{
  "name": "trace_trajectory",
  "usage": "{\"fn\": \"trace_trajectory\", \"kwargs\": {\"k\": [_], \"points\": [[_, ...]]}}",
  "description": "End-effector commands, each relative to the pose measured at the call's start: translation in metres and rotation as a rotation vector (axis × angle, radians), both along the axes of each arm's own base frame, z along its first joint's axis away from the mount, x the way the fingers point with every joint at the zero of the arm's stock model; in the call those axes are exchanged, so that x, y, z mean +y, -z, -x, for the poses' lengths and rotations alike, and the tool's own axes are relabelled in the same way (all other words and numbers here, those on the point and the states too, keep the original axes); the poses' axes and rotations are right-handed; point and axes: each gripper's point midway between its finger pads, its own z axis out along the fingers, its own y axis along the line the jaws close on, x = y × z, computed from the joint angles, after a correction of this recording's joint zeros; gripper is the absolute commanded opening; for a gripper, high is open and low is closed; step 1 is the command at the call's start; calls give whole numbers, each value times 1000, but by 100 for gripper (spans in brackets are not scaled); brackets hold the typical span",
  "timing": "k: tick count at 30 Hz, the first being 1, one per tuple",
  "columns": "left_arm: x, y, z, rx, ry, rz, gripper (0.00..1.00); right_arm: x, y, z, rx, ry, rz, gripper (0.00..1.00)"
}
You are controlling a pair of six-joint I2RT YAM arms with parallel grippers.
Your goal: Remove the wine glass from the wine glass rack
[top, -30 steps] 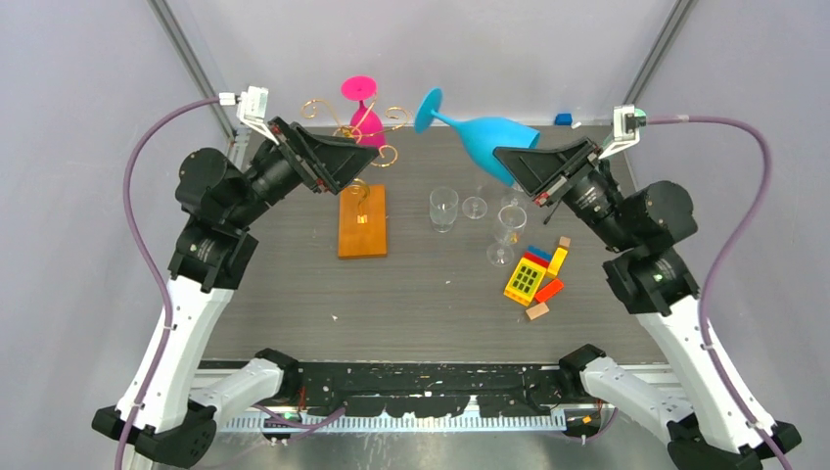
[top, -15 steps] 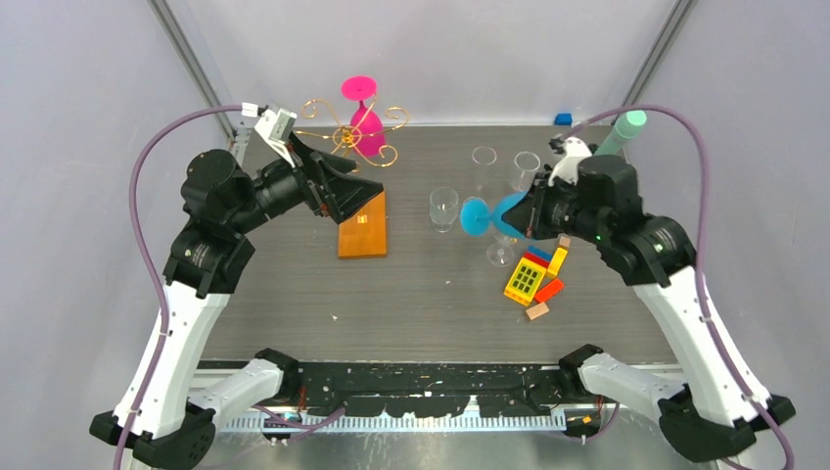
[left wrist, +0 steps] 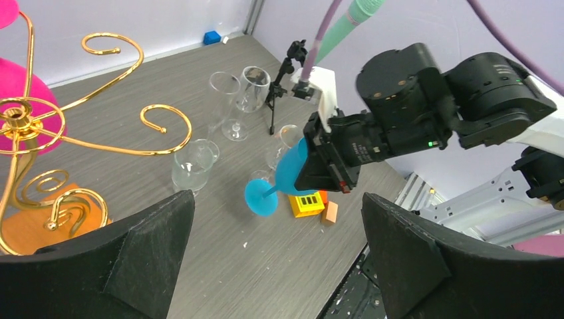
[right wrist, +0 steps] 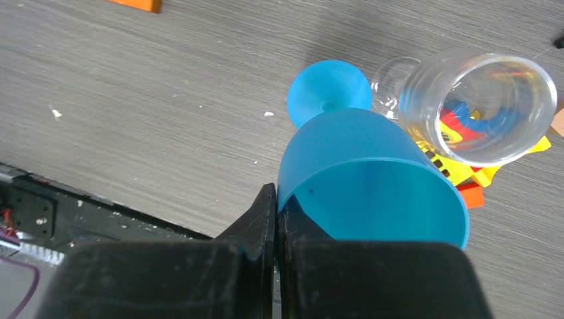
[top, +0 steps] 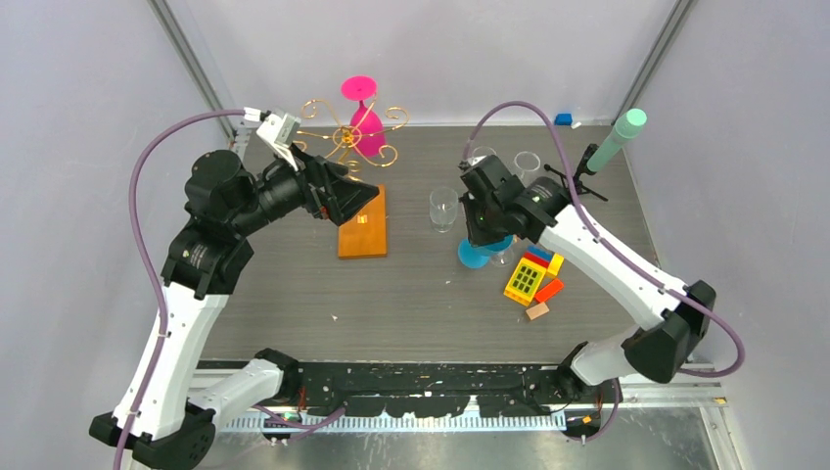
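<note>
Where grey walls (top: 489,59) enclose the woodgrain table (top: 411,294), left pincer (left wrist: 276,266) wide, right pincer (right wrist: 276,219) pinching blue glass (right wrist: 372,193).

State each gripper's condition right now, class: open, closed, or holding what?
Left gripper: open, holding nothing.
Right gripper: closed on the rim of the blue wine glass.

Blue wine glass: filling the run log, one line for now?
right gripper: shut on blue wine glass | left gripper: open | pink glass: on rack
</note>
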Motion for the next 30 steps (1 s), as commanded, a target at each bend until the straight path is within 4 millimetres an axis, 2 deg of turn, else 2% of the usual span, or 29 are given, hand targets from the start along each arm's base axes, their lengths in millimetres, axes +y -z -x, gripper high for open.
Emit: {"fn": "trace_trajectory", "kwargs": {"k": [1,6,11,21,26,30], "points": [[7,-22,7,-77,-23,7,100,2,-8,-16,-41,36,21,0],[6,-20,4,-68,-22,4,100,17,8,-25,1,23,24,2],[7,-17,1,-63,-34,-14,100,24,22,-32,32,19,54,3],[9,-25,-13,-69,-73,-35,100,40,48,-40,92,-13,70,16],[11,-32,-26,-78,-113,-41,100,42,49,-42,90,-19,71,27],[11,-46,-48,-63,-177,4,100,47,38,-46,54,-19,33,33]]}}
